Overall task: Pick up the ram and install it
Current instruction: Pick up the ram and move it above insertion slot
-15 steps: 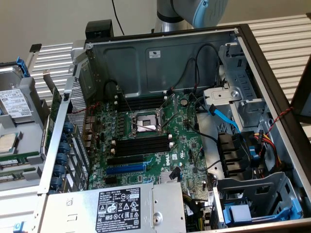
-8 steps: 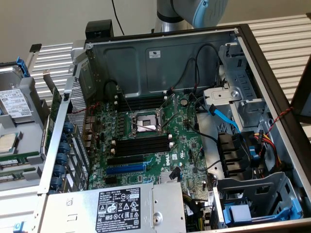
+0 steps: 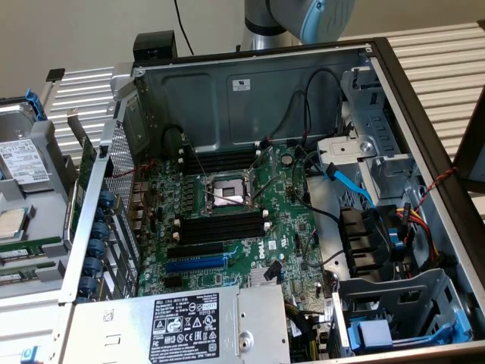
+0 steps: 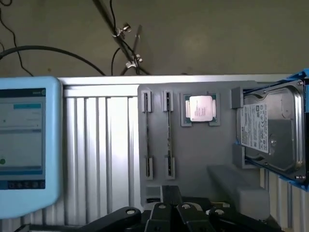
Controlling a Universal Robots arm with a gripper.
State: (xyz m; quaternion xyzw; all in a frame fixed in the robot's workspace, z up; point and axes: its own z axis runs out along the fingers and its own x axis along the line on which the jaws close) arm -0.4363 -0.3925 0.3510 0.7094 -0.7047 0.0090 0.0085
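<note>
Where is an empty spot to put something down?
Bare ribbed table between the blue-edged screen and the grey tray; a bare tray patch bordered by ram sticks, processor chip and hard drive. The computer case is crowded.

**rackfan:** what can't you make out?

**me:** My grey-and-blue arm [image 3: 299, 19] runs off the exterior view's upper edge. Wrist view: my black gripper [image 4: 171, 195], pale blue touchscreen pendant [image 4: 24, 145] and silver hard drive [image 4: 273, 130] all clipped. The thin ram stick [image 4: 168, 135] beside the square silver processor [image 4: 200, 107] is edge-on, chips hidden.
</note>
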